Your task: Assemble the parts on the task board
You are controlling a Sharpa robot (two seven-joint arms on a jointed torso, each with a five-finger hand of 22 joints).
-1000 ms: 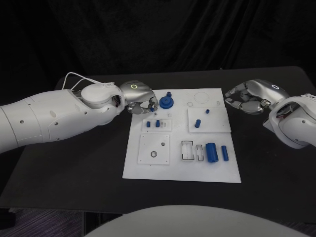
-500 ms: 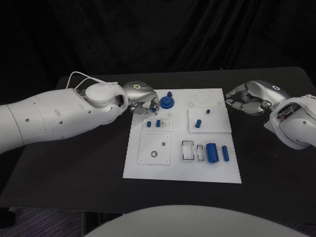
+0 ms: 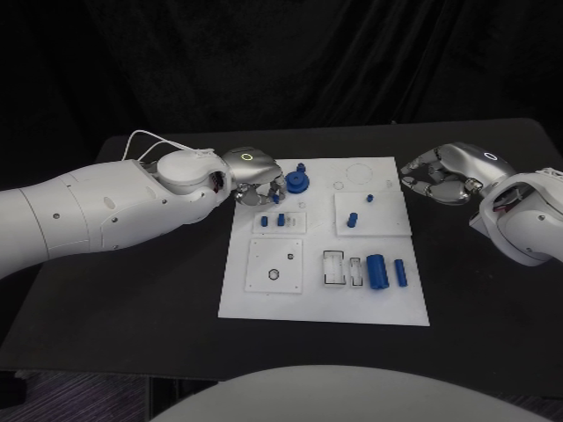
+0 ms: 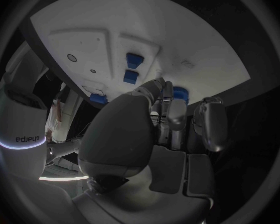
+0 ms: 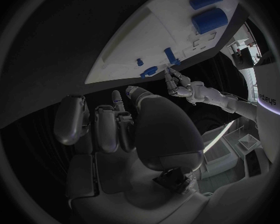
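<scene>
Fingers [image 3: 266, 185] of the left hand [image 3: 247, 171] reach down beside the round blue part [image 3: 298, 182] at the far left of the white task board [image 3: 326, 303]; whether they grasp it cannot be told. Right hand [image 3: 444, 174] hovers off the board's right edge, fingers curled, holding nothing, above the black surface [image 3: 117, 299].

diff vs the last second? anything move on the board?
The left arm has crept further in toward the board's far left corner; the left hand stays by the round blue part. Right hand, task board and the other parts unchanged.
</scene>
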